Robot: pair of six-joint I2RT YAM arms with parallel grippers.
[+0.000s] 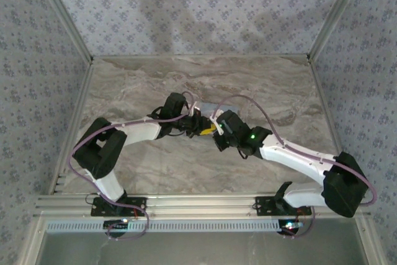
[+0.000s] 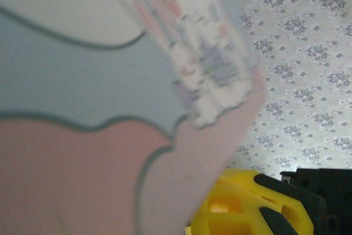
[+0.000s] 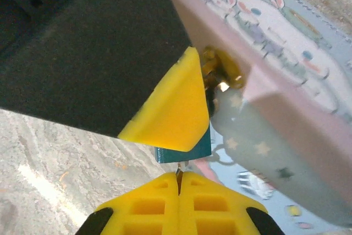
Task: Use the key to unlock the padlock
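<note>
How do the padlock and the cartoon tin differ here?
Size: the padlock is a tiny block; the tin is far bigger and runs out of frame.
Look: the padlock is plain dark teal; the tin is pale blue and pink with cartoon prints.
Position: the padlock sits right at the right gripper's closed fingertips; the tin lies beyond it.
Shared: both are boxy, in blue-green tones.

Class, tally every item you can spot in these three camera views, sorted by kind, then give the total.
robot arms: 2, the left arm and the right arm
tin: 1
padlock: 1
key: 1, showing as a thin sliver below the padlock
Total: 5
</note>
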